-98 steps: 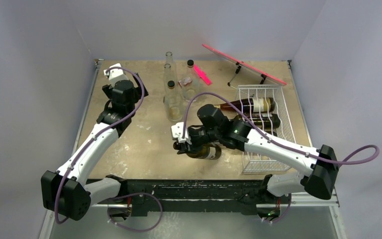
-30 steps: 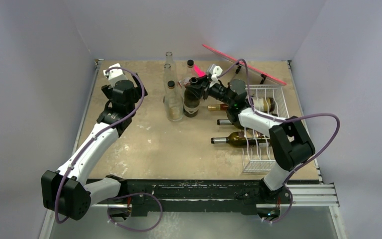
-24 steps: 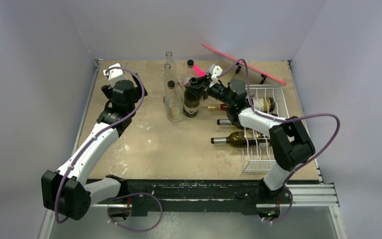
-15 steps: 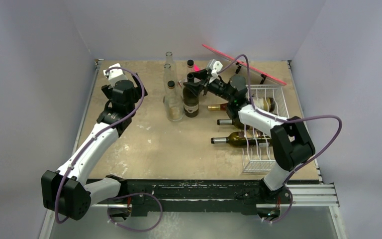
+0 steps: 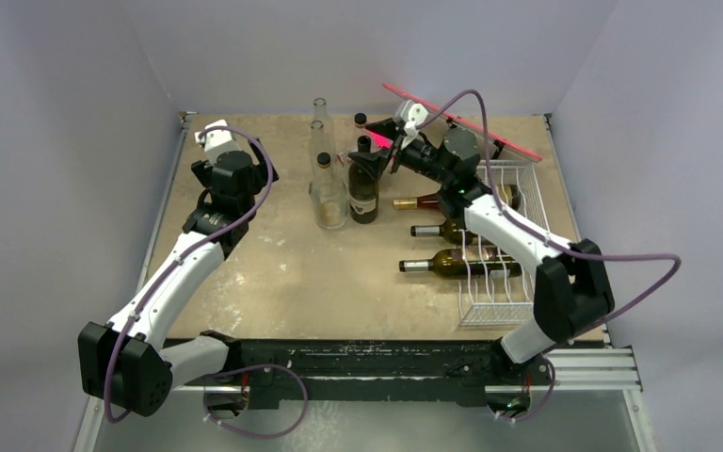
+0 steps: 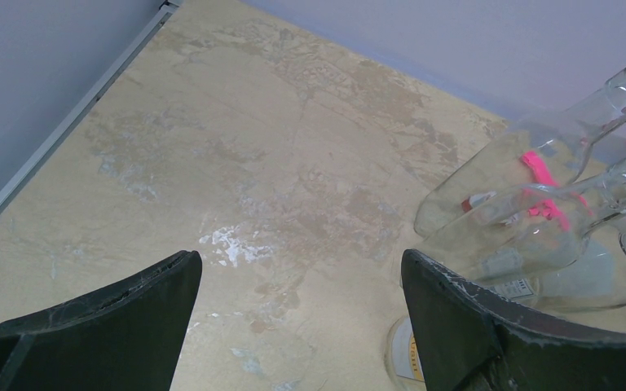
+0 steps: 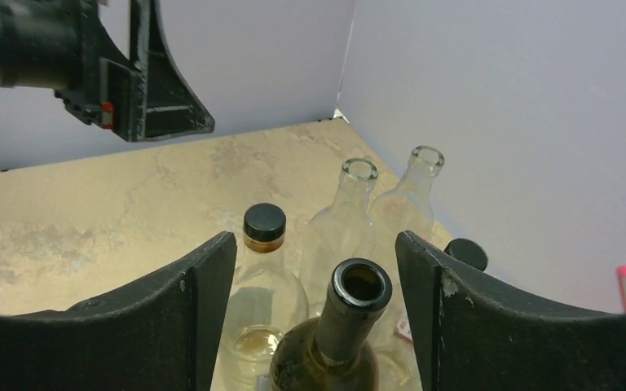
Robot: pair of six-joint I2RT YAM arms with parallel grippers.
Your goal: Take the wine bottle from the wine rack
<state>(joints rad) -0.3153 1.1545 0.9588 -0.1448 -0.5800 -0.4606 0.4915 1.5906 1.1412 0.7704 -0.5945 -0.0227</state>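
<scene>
Directly below the right gripper (image 7: 314, 261), jaws spread wide, the wine bottle (image 7: 349, 322) stands upright, its neck between them, ungripped.

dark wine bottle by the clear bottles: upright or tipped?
Upright. The dark wine bottle stands on its base on the table, mouth up, between the right gripper's spread fingers, clear of both.

Wine bottle (image 5: 363, 196): dark green glass, open mouth, standing upright, left of the wine rack (image 5: 488, 313). Rack: white wire grid, box-shaped.
</scene>
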